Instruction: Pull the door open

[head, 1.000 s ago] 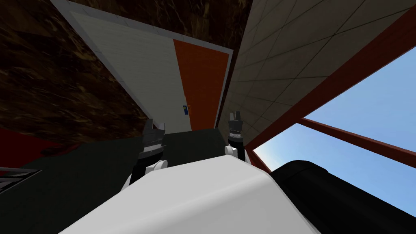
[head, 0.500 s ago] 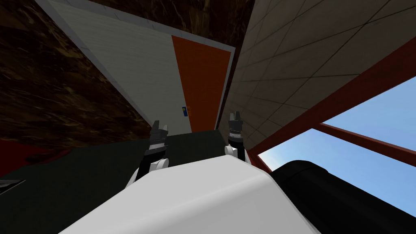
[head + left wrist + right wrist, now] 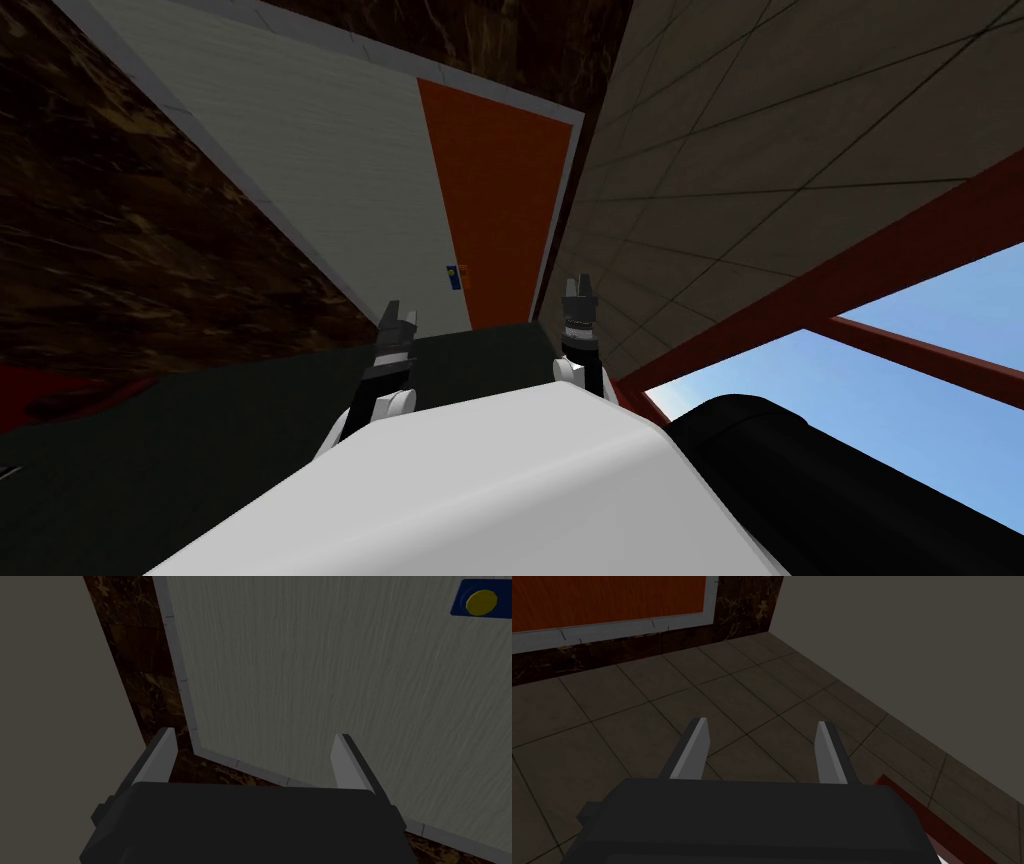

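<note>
Frankly, your main risk is a miss. The left gripper (image 3: 255, 735) faces bare panel rather than the handle, so closing from this pose would catch nothing. Pushing ahead would drive the blades into the door (image 3: 325, 676) instead of around anything you can pull. The handle (image 3: 481, 602), a yellow knob on a blue plate, sits well off to one side of the gripper's line. In the head view it lies at about 2 o'clock from the left gripper, near the seam where the pale grey door meets an orange panel (image 3: 500, 200). A knob that small looks easy to slip off under a pull, so you will likely need a square, centred grip.

Your left fingers (image 3: 162, 751) stand wide apart, holding and touching nothing, with the door's grey frame and a dark marbled wall beyond them. The right gripper (image 3: 760, 722), at 3 o'clock from the left one in the head view, is likewise spread wide and empty, pointing at the tiled side wall
</note>
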Motion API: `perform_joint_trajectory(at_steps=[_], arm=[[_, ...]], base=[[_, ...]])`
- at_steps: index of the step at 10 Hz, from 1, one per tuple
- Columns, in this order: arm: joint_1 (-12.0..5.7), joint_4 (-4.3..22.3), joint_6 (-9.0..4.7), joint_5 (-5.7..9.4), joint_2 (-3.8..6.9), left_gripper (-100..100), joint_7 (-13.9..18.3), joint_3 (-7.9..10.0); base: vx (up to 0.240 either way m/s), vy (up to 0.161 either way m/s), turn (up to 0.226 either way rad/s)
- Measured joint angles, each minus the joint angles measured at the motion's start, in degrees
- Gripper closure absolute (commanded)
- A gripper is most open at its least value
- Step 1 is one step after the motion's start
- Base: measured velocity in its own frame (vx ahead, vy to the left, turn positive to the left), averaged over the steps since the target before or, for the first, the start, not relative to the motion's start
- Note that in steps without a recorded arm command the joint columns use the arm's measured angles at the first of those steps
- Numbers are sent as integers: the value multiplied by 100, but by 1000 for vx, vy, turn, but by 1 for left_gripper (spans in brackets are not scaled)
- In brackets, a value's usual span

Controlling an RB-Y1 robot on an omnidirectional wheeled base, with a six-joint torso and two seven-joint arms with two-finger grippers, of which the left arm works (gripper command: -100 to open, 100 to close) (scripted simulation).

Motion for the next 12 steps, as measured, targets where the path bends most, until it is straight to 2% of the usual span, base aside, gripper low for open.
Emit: perform_joint_trajectory(at_steps=[6, 9, 11, 12], arm=[[-322, 685, 112, 13, 59, -100, 25, 97], [-557, 1142, 231, 58, 156, -100, 88, 215], [-716, 1456, 297, 60, 148, -100, 99, 258], [-717, 1535, 321, 58, 140, -100, 98, 259]], base=[[113, 27, -19], [155, 26, -30], [159, 16, -26], [107, 51, -15]])
